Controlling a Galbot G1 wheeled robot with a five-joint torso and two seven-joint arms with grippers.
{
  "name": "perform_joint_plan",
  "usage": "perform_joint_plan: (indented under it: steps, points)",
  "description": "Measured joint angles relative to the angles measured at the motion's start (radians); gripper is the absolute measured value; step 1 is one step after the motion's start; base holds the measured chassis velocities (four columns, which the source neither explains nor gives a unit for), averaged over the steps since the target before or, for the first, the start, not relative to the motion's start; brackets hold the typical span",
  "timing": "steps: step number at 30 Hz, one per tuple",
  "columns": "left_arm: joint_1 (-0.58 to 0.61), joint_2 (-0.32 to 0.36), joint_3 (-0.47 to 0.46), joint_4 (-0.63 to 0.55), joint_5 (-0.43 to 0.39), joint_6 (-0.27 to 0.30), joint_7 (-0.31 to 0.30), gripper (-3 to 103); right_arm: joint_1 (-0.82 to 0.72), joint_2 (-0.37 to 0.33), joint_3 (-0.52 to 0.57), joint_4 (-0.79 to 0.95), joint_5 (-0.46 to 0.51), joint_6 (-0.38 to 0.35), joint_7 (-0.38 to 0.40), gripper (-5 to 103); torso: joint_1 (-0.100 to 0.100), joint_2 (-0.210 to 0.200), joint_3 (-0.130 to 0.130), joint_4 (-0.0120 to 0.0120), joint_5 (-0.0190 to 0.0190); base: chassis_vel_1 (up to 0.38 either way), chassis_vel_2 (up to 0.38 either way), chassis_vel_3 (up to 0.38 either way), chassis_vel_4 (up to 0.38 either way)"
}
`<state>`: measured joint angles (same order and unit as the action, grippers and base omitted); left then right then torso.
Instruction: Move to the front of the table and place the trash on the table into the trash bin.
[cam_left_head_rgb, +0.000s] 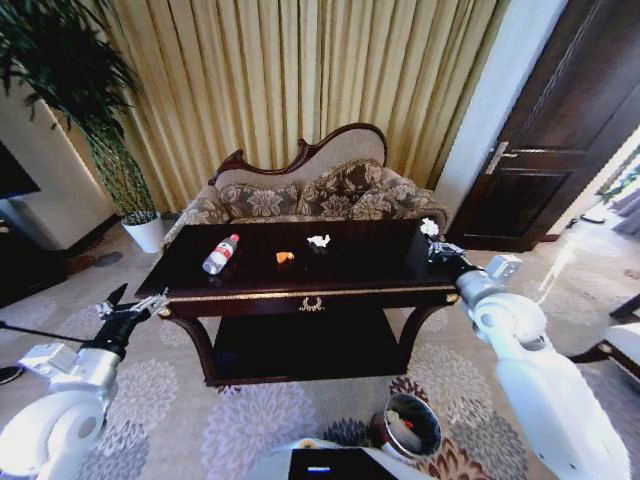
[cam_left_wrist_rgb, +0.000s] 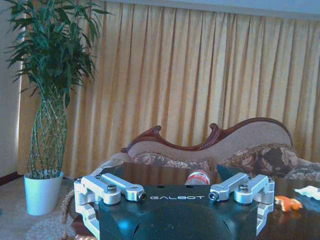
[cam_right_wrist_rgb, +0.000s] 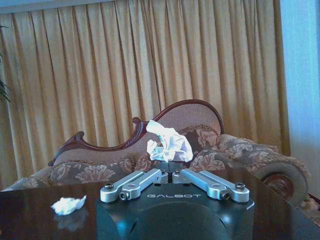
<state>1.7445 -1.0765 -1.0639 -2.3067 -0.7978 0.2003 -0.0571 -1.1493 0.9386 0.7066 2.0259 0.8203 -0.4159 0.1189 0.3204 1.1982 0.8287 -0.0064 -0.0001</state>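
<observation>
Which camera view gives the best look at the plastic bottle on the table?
The head view: the whole bottle lies on the table, label and red cap visible. The left wrist view gives just its top behind the open left gripper.

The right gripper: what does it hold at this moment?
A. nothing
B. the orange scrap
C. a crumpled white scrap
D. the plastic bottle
C: the right gripper is shut on a crumpled white scrap, while the bottle and the orange scrap lie on the table.
</observation>
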Motion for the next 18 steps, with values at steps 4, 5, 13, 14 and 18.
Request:
perform_joint_plan:
  steps: [4,5,13,14,18]
  points:
    - [-0.001,-0.001,0.004,0.001,0.000,0.000,0.002,100,-0.009,0.004,0.001,0.000,-0.008,-0.001,0.000,0,0.000,0.000,0.000,-0.0003,0.0001,0.194,-0.199,-0.195,0.187]
    - [-0.001,-0.001,0.004,0.001,0.000,0.000,0.002,100,-0.009,0.004,0.001,0.000,-0.008,-0.001,0.000,0,0.000,0.000,0.000,-0.0003,0.0001,0.172,-0.182,-0.190,0.181]
    - [0.000,-0.010,0.007,0.001,0.001,-0.001,0.004,100,-0.032,0.016,0.001,0.005,-0.031,-0.001,0.000,0,0.000,0.000,0.000,-0.0002,0.0000,0.161,-0.163,-0.158,0.149]
    - [0.001,-0.012,0.007,0.001,0.002,-0.002,0.005,100,-0.037,0.018,0.002,0.006,-0.034,-0.001,0.000,0,0.000,0.000,0.000,-0.0003,0.0001,0.146,-0.156,-0.160,0.165]
    - [0.004,-0.016,0.006,0.000,0.002,-0.004,0.007,100,-0.047,0.023,0.006,0.011,-0.039,-0.002,0.000,0,0.000,0.000,0.000,-0.0002,0.0002,0.151,-0.184,-0.171,0.170]
